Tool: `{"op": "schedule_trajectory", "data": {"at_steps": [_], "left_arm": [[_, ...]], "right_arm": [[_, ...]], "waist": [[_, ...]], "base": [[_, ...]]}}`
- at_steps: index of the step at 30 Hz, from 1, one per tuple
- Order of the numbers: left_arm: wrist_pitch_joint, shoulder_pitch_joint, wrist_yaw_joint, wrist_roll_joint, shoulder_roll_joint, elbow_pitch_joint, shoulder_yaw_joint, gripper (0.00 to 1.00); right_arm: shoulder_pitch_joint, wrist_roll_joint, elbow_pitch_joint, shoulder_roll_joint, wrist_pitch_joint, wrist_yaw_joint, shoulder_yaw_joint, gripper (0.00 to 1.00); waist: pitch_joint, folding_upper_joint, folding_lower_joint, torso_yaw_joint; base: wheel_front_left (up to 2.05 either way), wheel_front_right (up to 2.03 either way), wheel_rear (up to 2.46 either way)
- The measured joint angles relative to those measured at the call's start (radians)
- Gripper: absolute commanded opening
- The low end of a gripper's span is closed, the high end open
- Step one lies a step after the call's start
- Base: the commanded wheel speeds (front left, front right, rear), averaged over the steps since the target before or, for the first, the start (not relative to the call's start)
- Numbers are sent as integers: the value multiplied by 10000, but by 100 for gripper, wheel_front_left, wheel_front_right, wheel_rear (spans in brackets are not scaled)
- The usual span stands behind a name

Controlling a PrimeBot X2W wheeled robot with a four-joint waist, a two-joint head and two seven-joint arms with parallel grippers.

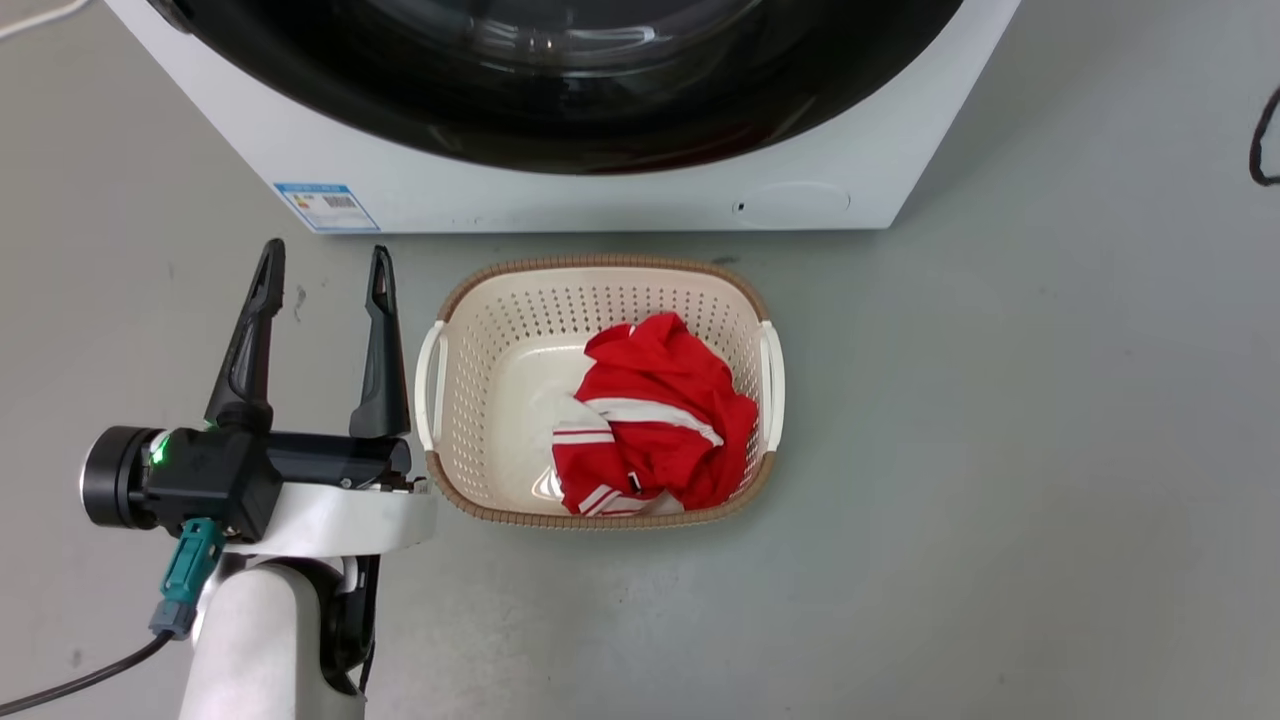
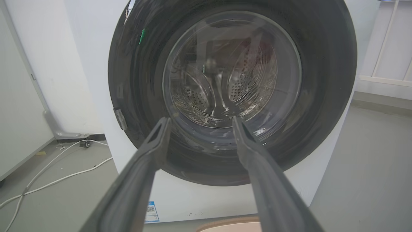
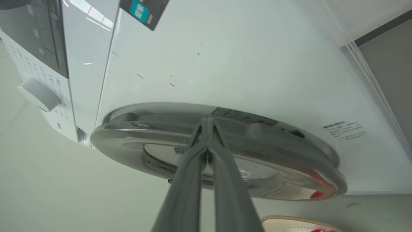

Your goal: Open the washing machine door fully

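Note:
The washing machine is a white box at the top of the head view. Its glossy black washing machine door with a clear glass window lies against the front. My left gripper is open at the lower left, above the floor, short of the machine. In the left wrist view its fingers frame the door from a distance, touching nothing. In the right wrist view my right gripper is shut, its tips at the rim of the door, which is seen edge-on against the machine.
A cream perforated basket with a red and white garment stands on the grey floor just before the machine, right of my left gripper. White cables lie on the floor left of the machine. A black cable shows at the far right.

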Motion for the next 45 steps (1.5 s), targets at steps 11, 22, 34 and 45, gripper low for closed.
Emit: {"op": "schedule_trajectory", "data": {"at_steps": [11,22,34,45], "left_arm": [[0,-499,-117,0,-8,-207,19,100],[0,-642,-201,25,-29,-184,50,100],[0,-662,-199,27,-65,-2,0,100],[0,-152,-155,29,-92,359,-121,100]], "right_arm": [[-1678,-897,1643,529,424,0,397,0],[-1988,-677,1971,575,1074,-6,84,0],[-1098,-148,1346,846,2794,-15,6,0],[616,416,146,1145,4525,-15,58,0]], "waist": [[941,0,0,159],[1274,0,0,161],[850,0,0,33],[-164,0,-1,-4]], "base": [[0,0,0],[0,0,0],[0,0,0],[0,0,0]]}}
